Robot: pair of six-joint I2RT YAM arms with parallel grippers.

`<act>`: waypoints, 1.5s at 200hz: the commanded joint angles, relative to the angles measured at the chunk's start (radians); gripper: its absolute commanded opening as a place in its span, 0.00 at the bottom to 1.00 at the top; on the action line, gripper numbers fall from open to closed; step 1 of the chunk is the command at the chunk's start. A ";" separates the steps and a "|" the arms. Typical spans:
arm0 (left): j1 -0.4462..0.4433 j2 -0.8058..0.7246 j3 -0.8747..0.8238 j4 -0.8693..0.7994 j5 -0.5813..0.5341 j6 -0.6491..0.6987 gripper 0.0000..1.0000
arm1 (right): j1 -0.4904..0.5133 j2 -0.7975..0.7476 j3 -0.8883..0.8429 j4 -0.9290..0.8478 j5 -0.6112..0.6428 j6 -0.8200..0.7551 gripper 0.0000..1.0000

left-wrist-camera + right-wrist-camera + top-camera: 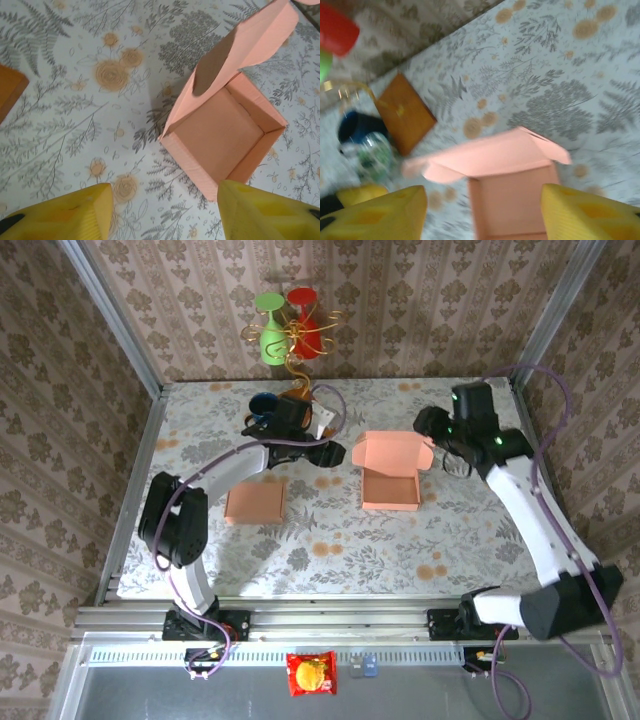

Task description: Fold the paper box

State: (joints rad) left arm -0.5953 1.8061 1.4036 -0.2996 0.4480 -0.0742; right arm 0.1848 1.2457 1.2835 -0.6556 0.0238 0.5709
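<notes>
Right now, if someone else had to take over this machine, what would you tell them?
Left gripper: open, empty, just left of the open pink box.
Right gripper: open, empty, to the box's right.
The box sits mid-table, walls up, lid flap standing open at the back.
A second pink box lies nearer the left arm and looks closed.
Done: walls formed.
Left: fold the lid down and tuck it shut.

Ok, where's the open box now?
Top view: the open pink box sits right of centre, between the left gripper and right gripper, right of the closed pink box.
</notes>
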 commanded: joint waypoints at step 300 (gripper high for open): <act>-0.106 0.341 0.454 -0.250 -0.073 0.097 0.29 | -0.168 0.416 0.028 -0.006 -0.240 -0.641 0.26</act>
State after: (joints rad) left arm -0.6930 2.1445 1.8236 -0.5056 0.4023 0.0055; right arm 0.0059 1.6501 1.2751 -0.6281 -0.2146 -0.0551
